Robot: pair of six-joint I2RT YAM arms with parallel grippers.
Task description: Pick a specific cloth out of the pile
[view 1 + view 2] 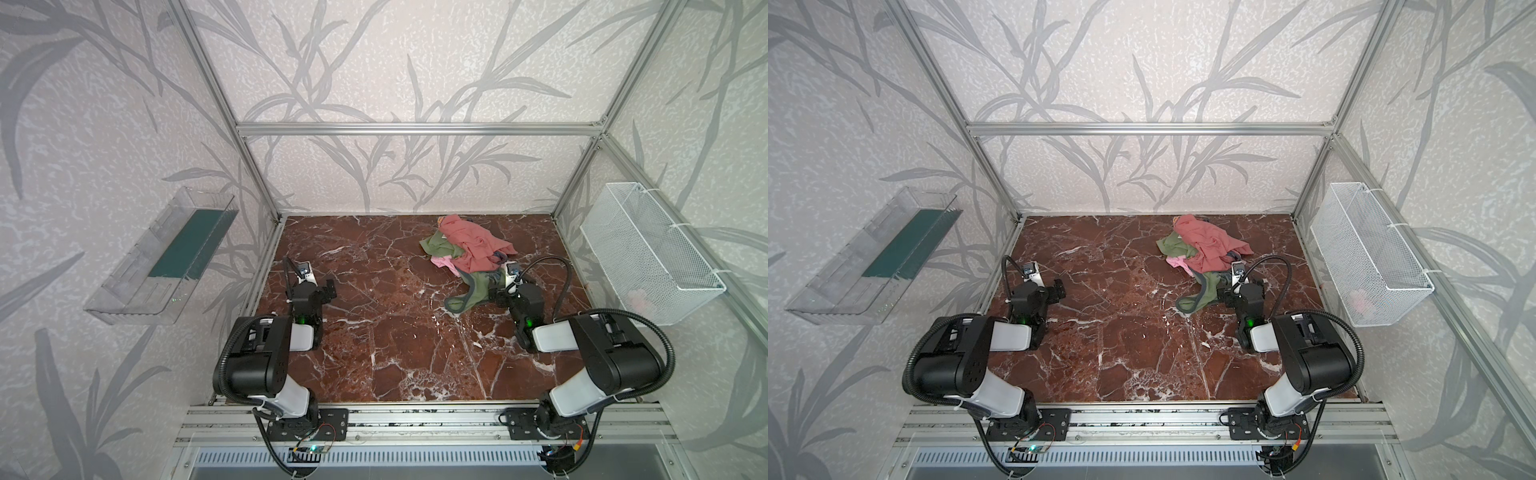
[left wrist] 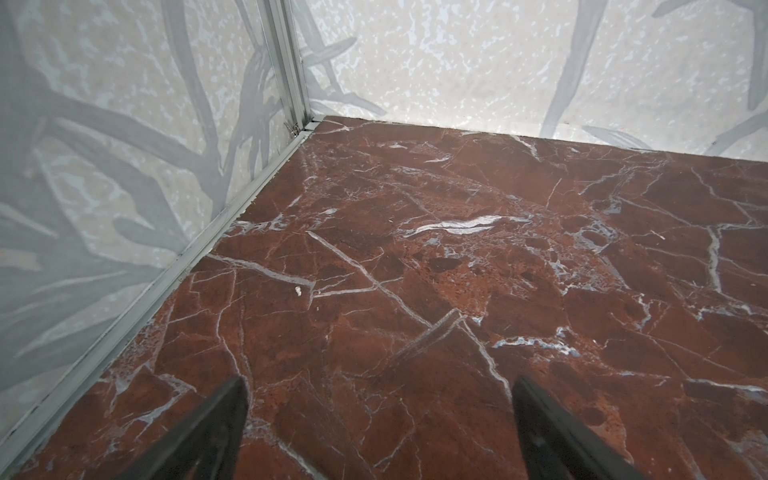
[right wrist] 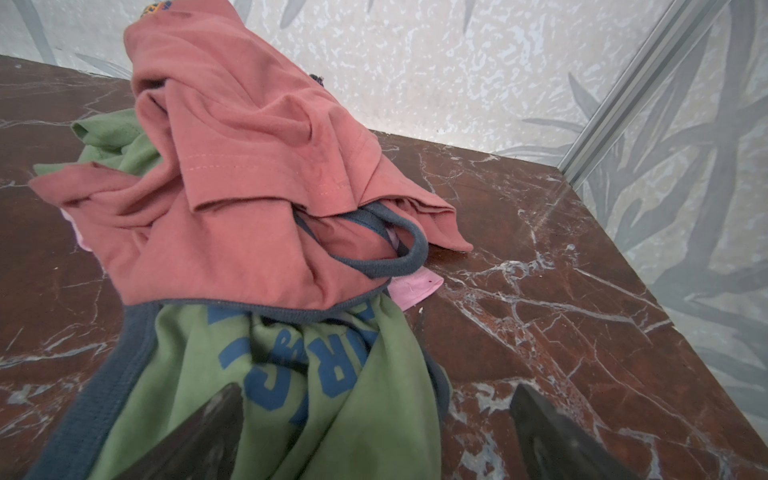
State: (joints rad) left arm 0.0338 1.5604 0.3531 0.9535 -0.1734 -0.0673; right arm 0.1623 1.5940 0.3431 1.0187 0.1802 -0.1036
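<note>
Right gripper [image 1: 496,282]: both top views, at the pile's [image 1: 461,254] near end.
Pink cloth [image 1: 442,262]: pile's left edge, under salmon garment [image 1: 473,241], midway along pile's depth.
Left gripper [image 2: 380,386]: left wrist, I see jaws wide, empty.
Green garment [image 3: 174,374]: right wrist, under my right jaws, spread wide, empty.

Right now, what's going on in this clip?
Nothing is held yet. The right gripper, open, sits at the near edge of the pile, over the green garment with grey trim. The light pink cloth peeks out from under the salmon-red cloth. The left gripper, open, is over the marble table, away from the pile.
</note>
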